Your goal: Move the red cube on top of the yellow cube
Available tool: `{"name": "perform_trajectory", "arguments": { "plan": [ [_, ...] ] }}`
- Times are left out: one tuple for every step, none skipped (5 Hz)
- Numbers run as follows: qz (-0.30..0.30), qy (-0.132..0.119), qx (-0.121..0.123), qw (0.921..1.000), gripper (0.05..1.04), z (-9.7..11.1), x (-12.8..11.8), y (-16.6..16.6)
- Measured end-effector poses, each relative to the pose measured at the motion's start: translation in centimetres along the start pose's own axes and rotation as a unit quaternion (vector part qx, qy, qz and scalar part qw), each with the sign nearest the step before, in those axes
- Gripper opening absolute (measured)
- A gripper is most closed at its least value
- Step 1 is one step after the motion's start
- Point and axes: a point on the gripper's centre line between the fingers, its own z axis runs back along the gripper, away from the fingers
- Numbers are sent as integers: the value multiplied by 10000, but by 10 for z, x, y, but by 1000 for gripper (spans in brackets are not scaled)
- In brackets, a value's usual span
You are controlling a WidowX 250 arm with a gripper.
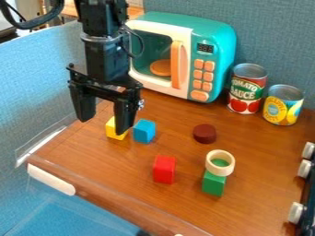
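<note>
My gripper (103, 120) hangs open at the left of the camera view, its two fingers apart with nothing held between them. The yellow cube (115, 130) is on the wooden surface, partly hidden behind the right-hand finger. Lower and further right, the red cube (164, 169) rests on the wood near the middle of the view, apart from the other blocks and from the gripper. Nothing lies on top of the red cube.
A blue cube (144, 131) stands close beside the yellow one. Right of the red cube are a green block (213, 183) with a pale ring (210, 167) at its top and a dark red cylinder (204, 133). Behind stand a toy microwave (214, 46) and two cans (247, 89).
</note>
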Motion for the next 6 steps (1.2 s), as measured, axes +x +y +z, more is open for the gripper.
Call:
{"name": "perform_trajectory", "arguments": {
  "plan": [
    [21, 138, -48, 9999, 999, -8, -1, -1],
    [95, 48, 10, 9999, 999, -8, 5, -9],
    [-30, 118, 90, 9999, 1000, -15, 16, -17],
    [25, 91, 128, 9999, 1000, -26, 37, -25],
    [515, 175, 199, 9983, 1000, -49, 56, -29],
    [1144, 291, 174, 9929, 1000, -69, 68, -30]
  ]
}}
